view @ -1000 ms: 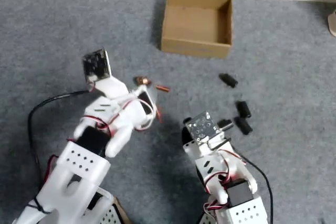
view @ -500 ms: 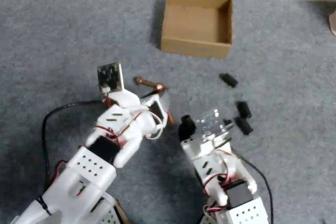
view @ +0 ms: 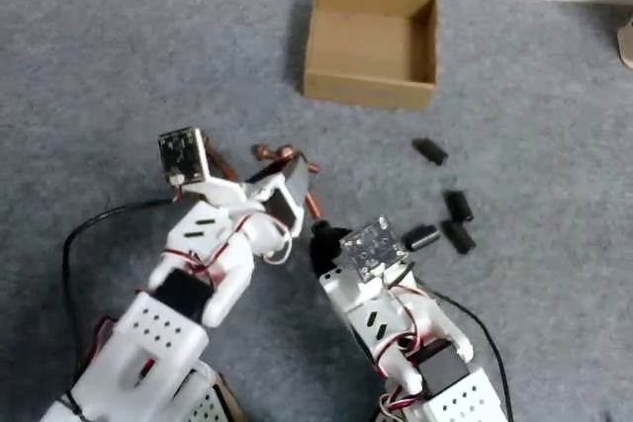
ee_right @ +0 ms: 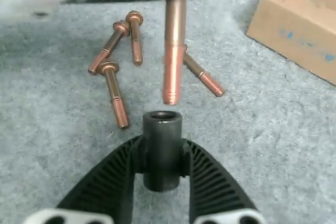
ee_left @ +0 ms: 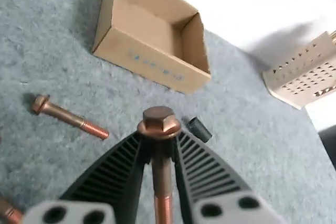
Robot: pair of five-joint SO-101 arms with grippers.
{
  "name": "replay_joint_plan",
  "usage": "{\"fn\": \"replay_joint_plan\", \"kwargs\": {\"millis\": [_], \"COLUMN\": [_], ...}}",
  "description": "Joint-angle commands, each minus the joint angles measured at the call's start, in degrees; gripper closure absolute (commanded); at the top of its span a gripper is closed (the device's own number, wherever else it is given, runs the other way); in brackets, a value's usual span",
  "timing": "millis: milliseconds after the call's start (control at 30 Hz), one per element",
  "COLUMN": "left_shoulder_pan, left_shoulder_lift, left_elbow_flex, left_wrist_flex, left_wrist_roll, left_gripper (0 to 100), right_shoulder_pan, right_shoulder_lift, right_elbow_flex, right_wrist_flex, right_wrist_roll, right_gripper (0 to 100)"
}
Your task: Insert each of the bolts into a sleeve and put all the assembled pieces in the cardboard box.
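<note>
We see the left gripper (ee_left: 159,139), closed tight on a bolt (ee_left: 159,121), newly swung right to meet the right gripper (ee_right: 161,153), which clamps a sleeve (ee_right: 162,124). The bolt's tip now sits just off the sleeve's mouth, so insertion looks imminent. The box (view: 368,89) waits at the far side, empty.

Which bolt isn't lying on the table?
The bolt in the left gripper, threads toward the sleeve in the right gripper; the other bolts lie flat.
</note>
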Motion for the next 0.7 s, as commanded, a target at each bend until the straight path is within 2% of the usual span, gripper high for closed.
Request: {"fn": "replay_joint_plan", "kwargs": {"millis": [0,267,433,600,667], "left_shoulder_pan": [-0.5,5.3,5.5,5.6,6.5], "left_shoulder_lift": [-5.2,-8.6,-8.4,-8.3,-8.2], "left_elbow_flex": [0.9,3.2,3.3,3.2,3.2], "left_wrist_flex": [-1.4,-1.1,-0.8,2.9,4.0], "left_wrist_roll": [0.4,0.3,0.3,0.2,-3.0], "left_gripper": [99,99,99,99,99], "right_shoulder_pan": [-0.7,-0.7,-0.6,-0.6,0.5], "right_shoulder_lift": [-0.7,-0.7,-0.7,-0.7,-0.7], "right_elbow_flex": [-0.4,-0.4,-0.4,-0.4,-0.4], "right_wrist_flex": [-1.7,-1.7,-1.7,-1.6,-1.6], "right_wrist_roll": [-0.6,-0.6,-0.6,-0.6,-0.6], "right_gripper": [99.4,99.4,99.4,99.4,99.4]}}
